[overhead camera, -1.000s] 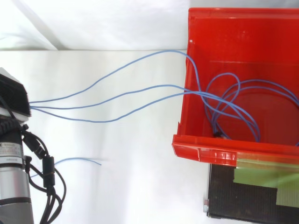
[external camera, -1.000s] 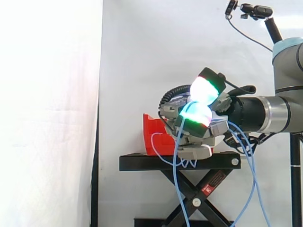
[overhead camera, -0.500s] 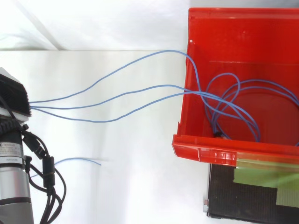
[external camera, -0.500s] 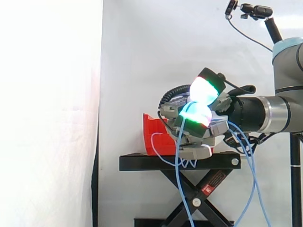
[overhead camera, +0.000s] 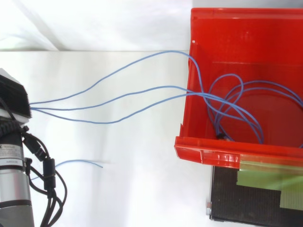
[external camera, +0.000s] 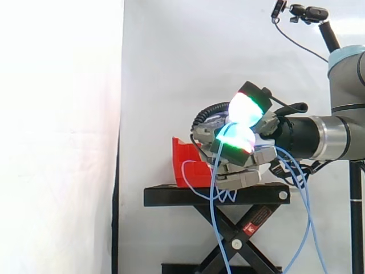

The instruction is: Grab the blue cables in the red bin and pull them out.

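Observation:
In the side view my hand (external camera: pixel 236 162) hovers just above the black stand (external camera: pixel 171 196), in front of the red bin (external camera: pixel 185 157). Its fingers are curled, and the glowing fingertips (external camera: pixel 248 108) face each other. Blue cables (external camera: pixel 215 217) run through the curled fingers and hang below the stand in long strands. In the top view three blue cables (overhead camera: pixel 123 94) stretch from the bin's left wall (overhead camera: pixel 189 71) across the white surface and converge at the hand's dark body (overhead camera: pixel 13 97) at the left edge. More cable lies looped on the bin floor (overhead camera: pixel 236 101).
The stand is a black scissor lift (external camera: pixel 236 234); its top shows under the bin (overhead camera: pixel 246 203). A loose blue cable end (overhead camera: pixel 80 162) lies beside the arm (overhead camera: pixel 14 189). A white curtain hangs behind. A camera mount (external camera: pixel 302 12) sits above the arm.
The lower fingers have curled in slightly and the hanging strands have shifted a little. The cables between bin and hand look the same.

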Controlling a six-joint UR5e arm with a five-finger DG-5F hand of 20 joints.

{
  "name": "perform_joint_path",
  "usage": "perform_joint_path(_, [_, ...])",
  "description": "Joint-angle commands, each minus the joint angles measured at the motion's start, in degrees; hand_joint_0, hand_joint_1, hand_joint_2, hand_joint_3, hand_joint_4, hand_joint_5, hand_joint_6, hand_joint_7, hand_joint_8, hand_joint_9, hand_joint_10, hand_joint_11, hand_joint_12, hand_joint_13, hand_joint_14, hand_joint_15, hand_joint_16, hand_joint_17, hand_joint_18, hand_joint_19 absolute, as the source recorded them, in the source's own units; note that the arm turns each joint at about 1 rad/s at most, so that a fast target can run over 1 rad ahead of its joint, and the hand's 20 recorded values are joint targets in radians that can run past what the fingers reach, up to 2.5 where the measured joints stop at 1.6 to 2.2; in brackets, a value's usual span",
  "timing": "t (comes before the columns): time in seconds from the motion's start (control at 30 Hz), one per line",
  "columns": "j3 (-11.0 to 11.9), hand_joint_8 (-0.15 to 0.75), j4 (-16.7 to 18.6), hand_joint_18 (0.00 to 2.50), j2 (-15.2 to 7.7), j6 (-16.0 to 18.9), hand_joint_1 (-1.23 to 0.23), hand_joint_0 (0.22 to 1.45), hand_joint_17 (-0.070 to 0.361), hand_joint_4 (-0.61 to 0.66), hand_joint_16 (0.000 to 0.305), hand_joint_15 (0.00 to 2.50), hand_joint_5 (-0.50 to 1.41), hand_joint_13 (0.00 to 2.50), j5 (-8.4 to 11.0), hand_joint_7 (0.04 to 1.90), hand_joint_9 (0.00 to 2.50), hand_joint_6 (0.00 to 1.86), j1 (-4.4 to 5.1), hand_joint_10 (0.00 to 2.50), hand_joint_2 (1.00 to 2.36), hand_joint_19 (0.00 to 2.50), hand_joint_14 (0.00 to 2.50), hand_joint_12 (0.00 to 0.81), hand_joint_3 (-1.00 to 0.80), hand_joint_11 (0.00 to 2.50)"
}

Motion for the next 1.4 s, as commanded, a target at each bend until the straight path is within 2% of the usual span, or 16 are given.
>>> perform_joint_path(0.0, [0.0, 0.353, -0.04, 1.33, 0.01, 0.0, -1.0, 1.08, 0.071, 0.05, 0.032, 0.05, 0.52, 1.11, 0.0, 0.12, 0.77, 1.61, 0.0, 0.99, 1.02, 1.39, 2.5, 0.324, -0.42, 1.04])
perform_joint_path(0.1, [0.0, 0.346, 0.05, 1.19, 0.01, 0.0, -1.01, 1.07, 0.084, 0.05, 0.037, 0.13, 0.53, 1.1, 0.0, 0.11, 0.82, 1.61, 0.0, 0.79, 1.01, 1.18, 2.5, 0.32, -0.42, 1.16])
perform_joint_path(0.3, [0.0, 0.339, -0.04, 1.05, 0.01, 0.0, -1.01, 1.07, 0.092, 0.04, 0.041, 0.18, 0.54, 1.12, 0.0, 0.13, 0.86, 1.61, 0.0, 0.62, 1.01, 1.01, 2.5, 0.319, -0.41, 1.25])
perform_joint_path(0.97, [0.0, 0.333, -0.04, 1.0, 0.01, 0.0, -1.01, 1.06, 0.093, 0.05, 0.041, 0.25, 0.56, 1.16, 0.0, 0.13, 0.93, 1.6, 0.0, 0.38, 1.01, 0.87, 2.5, 0.313, -0.41, 1.32])
perform_joint_path(1.37, [0.0, 0.325, 0.05, 1.0, 0.01, 0.0, -1.01, 1.06, 0.089, 0.05, 0.039, 0.27, 0.55, 1.16, 0.0, 0.13, 0.97, 1.6, 0.0, 0.29, 1.01, 0.92, 2.5, 0.308, -0.42, 1.37])
